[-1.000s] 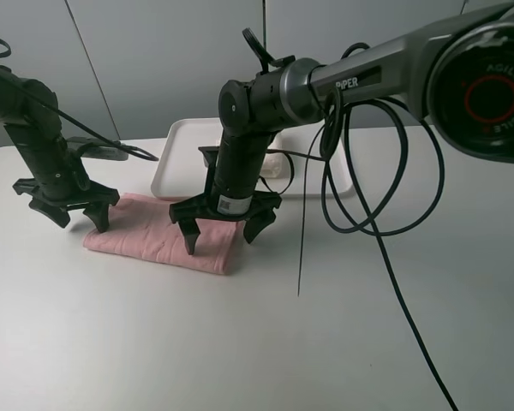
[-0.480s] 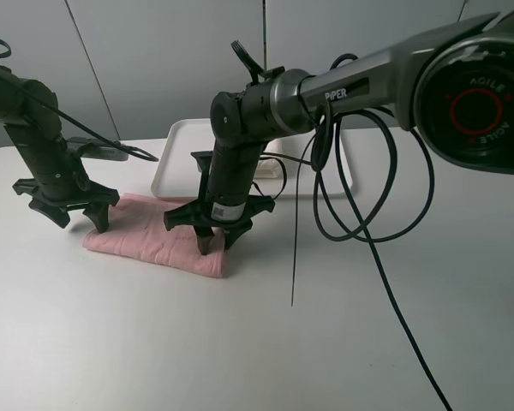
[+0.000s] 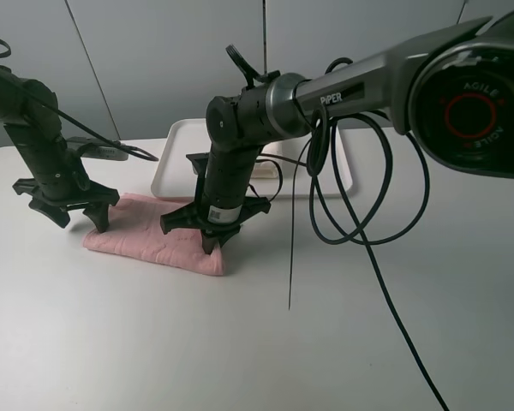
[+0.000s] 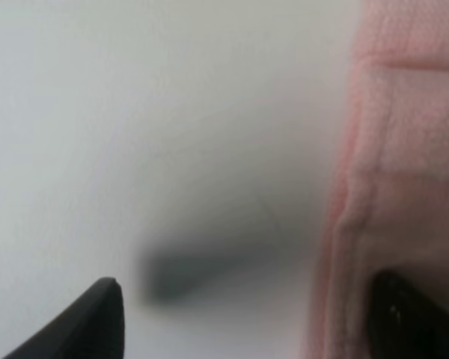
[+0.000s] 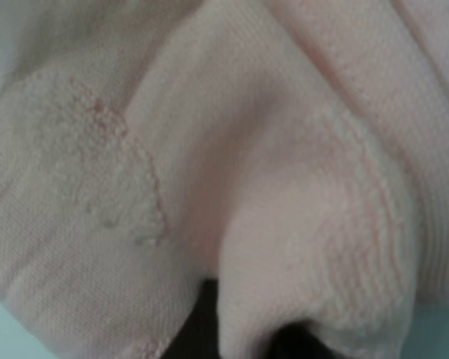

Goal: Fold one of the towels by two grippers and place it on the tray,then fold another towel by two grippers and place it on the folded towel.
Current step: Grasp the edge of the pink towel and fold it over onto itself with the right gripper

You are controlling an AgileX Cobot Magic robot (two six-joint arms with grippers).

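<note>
The pink towel [image 3: 146,240] lies folded into a long strip on the white table, in front of the tray [image 3: 176,150]. My right gripper [image 3: 212,242] has reached across to the strip's right end and is shut on a pinched bunch of pink towel [image 5: 284,187], which fills the right wrist view. My left gripper [image 3: 75,219] stands open at the strip's left end. One of its fingertips [image 4: 97,318] is over bare table and the other is at the pink towel's edge [image 4: 404,149]. A sliver of the cream towel [image 3: 267,168] shows on the tray behind the right arm.
Black cables [image 3: 360,214] loop from the right arm over the table's right half, and one thin cable hangs straight down [image 3: 291,257]. A dark flat object [image 3: 111,152] lies behind the left arm. A grey wall stands behind the table.
My right gripper has come down and slightly left onto the pink towel's right end, and its fingers have closed from wide open to shut on the cloth. The left gripper has not moved.
</note>
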